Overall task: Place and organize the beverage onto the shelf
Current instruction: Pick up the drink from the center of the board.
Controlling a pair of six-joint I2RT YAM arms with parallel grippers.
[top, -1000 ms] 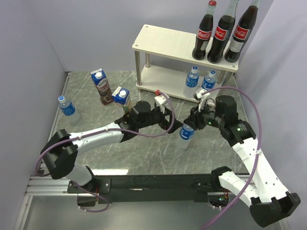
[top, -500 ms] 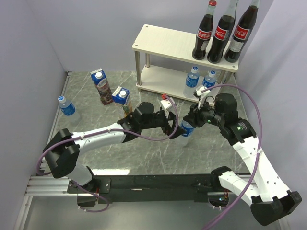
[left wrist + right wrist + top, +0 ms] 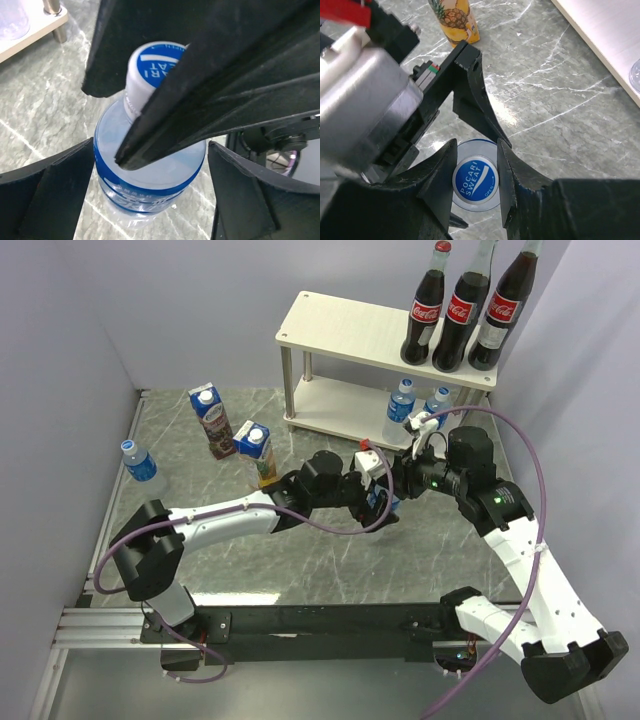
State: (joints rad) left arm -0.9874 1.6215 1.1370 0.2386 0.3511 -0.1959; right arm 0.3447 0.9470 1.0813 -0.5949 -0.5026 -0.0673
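Note:
A small blue-labelled water bottle (image 3: 383,503) hangs upright above mid-table. My right gripper (image 3: 398,481) is shut on its blue cap (image 3: 475,182) from the right. My left gripper (image 3: 376,492) is open, with its jaws on either side of the bottle's body (image 3: 150,185), very close to its sides. Three Coca-Cola bottles (image 3: 462,310) stand on the top board of the shelf (image 3: 340,325). Two water bottles (image 3: 400,410) stand on its lower board. A fourth water bottle (image 3: 140,465) stands at the far left. The grape carton (image 3: 212,420) and the pineapple carton (image 3: 258,452) stand left of the shelf.
The shelf's lower board (image 3: 605,35) is just beyond the held bottle, and its metal leg (image 3: 52,7) shows in the left wrist view. The pineapple carton (image 3: 454,20) is close behind the left arm. Grey walls close in on the left and right.
My left gripper has moved right to the water bottle and now straddles its body. My right gripper, with the bottle, has risen slightly.

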